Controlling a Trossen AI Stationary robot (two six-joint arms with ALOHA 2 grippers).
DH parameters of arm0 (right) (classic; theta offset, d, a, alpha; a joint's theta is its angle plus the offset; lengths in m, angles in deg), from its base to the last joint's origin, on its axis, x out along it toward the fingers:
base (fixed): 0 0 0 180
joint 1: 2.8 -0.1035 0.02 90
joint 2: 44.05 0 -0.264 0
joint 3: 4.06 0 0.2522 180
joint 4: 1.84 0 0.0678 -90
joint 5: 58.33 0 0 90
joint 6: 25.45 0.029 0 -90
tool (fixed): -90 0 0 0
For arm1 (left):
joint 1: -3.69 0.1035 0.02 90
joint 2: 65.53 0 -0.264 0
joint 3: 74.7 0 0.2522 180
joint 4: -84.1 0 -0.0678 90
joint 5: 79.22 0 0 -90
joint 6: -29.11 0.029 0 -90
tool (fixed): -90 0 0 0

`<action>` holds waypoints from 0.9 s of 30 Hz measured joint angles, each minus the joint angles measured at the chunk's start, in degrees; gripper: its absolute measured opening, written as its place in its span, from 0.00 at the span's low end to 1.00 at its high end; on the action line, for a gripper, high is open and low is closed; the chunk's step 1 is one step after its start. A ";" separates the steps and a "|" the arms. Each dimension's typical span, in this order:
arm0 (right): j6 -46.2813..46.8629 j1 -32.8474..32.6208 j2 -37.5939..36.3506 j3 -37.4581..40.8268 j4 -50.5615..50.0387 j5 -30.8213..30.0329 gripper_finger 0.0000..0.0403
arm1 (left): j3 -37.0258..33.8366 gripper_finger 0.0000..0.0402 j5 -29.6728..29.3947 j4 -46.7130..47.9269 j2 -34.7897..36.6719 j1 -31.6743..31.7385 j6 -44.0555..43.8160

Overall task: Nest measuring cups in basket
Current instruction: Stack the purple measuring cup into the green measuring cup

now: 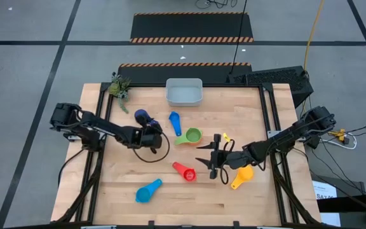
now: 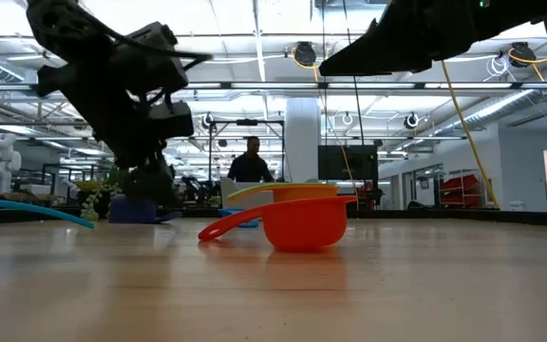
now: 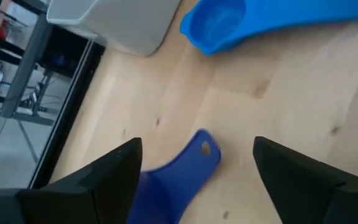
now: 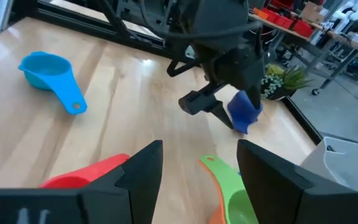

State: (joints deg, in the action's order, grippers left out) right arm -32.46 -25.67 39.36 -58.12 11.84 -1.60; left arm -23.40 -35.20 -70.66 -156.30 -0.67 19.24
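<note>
Measuring cups lie spread over the wooden table [image 1: 126, 197], none of them in the basket [image 1: 183, 93] at the far edge. The navy cup [image 1: 142, 117] sits left of the middle, and the left gripper [image 1: 152, 137] is right over it, just on its near side. In the left wrist view the two dark fingers [image 3: 98, 180] stand apart with the navy handle lying between them, not pinched. The blue cup [image 1: 175, 121] lies just to the right of the navy one, and the green cup [image 1: 191, 135] lies past that. The right gripper [image 1: 211, 157] hangs with its fingers apart, holding nothing, between the red cup [image 1: 185, 171] and the orange cup [image 1: 241, 176]. The yellow cup [image 1: 225, 137] peeks out by that arm. The light blue cup [image 1: 148, 191] lies alone near the front.
</note>
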 joint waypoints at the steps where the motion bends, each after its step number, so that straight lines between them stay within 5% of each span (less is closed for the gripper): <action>1: -0.27 0.24 0.00 0.00 -0.02 0.04 0.50 | 0.02 0.73 -0.11 -0.67 -0.63 0.18 0.02; 14: -4.21 1.04 0.00 0.02 -0.36 0.03 0.50 | 0.26 0.69 -2.94 -5.64 -8.68 0.80 0.16; 27: -4.19 1.09 0.00 0.02 -0.33 0.04 0.50 | 0.17 0.69 -1.63 -5.60 -9.20 3.19 -1.19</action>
State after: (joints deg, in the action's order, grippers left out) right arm -36.65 -24.58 39.36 -58.09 11.51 -1.56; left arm -23.22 -36.83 -76.26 -165.50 2.52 18.05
